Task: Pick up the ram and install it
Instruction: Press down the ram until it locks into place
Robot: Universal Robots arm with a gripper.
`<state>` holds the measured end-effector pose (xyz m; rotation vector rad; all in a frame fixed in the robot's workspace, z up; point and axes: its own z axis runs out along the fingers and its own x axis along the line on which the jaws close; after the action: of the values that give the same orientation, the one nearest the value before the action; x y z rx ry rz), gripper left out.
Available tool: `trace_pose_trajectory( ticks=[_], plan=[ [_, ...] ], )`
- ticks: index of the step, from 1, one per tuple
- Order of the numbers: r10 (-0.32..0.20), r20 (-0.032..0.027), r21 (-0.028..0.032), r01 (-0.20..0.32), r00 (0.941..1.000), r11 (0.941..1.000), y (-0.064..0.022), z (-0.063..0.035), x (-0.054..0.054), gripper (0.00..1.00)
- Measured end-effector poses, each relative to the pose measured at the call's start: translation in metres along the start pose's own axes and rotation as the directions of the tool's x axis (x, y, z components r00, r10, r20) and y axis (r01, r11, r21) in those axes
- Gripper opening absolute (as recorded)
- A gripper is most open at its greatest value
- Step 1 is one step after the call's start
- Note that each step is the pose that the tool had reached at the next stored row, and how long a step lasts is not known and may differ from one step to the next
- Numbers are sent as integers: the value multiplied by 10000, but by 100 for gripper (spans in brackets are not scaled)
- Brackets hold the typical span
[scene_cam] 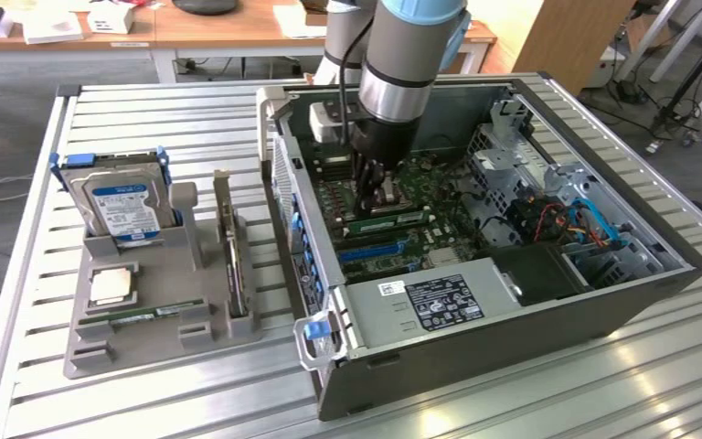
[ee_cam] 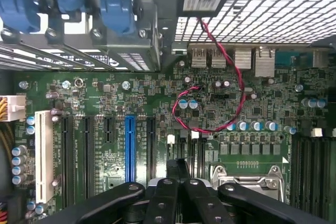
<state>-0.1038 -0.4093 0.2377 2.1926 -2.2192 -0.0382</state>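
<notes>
Spanning grey carpet, slatted metal table [scene_cam: 143,393]

It looked a lab or workshop: an open computer case [scene_cam: 497,265] on a slatted metal bench [scene_cam: 143,119], desks [scene_cam: 229,27] behind.

We can read no text anywhere. The black label [scene_cam: 444,303] on the power supply [scene_cam: 430,297] and the hard drive's [scene_cam: 120,203] blue-and-white sticker [scene_cam: 121,208] carry print too small to make out.
</notes>
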Motion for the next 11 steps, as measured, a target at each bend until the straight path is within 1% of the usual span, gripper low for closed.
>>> trace_pose_trajectory(
  ticks=[7,11],
  plan=[
    [0,-2,0,0,10000,10000,2,-56,0,11],
    [0,1,1,0,10000,10000,2,-59,0,11]
  ],
)
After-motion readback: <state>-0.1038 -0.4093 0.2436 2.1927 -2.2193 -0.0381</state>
